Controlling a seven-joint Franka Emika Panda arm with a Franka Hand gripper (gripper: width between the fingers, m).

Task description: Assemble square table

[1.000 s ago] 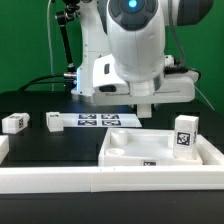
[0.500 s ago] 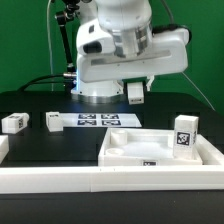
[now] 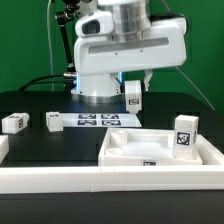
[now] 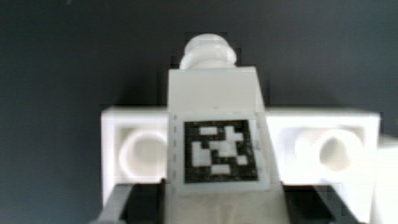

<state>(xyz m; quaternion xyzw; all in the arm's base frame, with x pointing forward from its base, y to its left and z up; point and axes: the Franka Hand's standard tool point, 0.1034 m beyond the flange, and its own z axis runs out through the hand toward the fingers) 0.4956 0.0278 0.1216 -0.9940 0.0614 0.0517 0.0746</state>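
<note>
My gripper (image 3: 133,82) is shut on a small white tagged leg (image 3: 132,95) and holds it in the air behind the square table top (image 3: 120,152). The wrist view shows this leg (image 4: 217,110) lengthwise between the jaws, its tag facing the camera and its threaded tip pointing away. Under it lies the white table top (image 4: 134,120) with two round holes. A second leg (image 3: 185,133) stands upright on the top's corner at the exterior view's right. Two more legs (image 3: 14,123) (image 3: 52,121) lie on the black table at the exterior view's left.
The marker board (image 3: 100,120) lies flat behind the table top. A long white border rail (image 3: 90,185) runs along the front edge. The robot's base (image 3: 100,75) and cables stand at the back, before a green wall.
The arm has risen and swung its wrist upward, lifting the held leg from low over the table top into open view. The other legs and the top have not moved.
</note>
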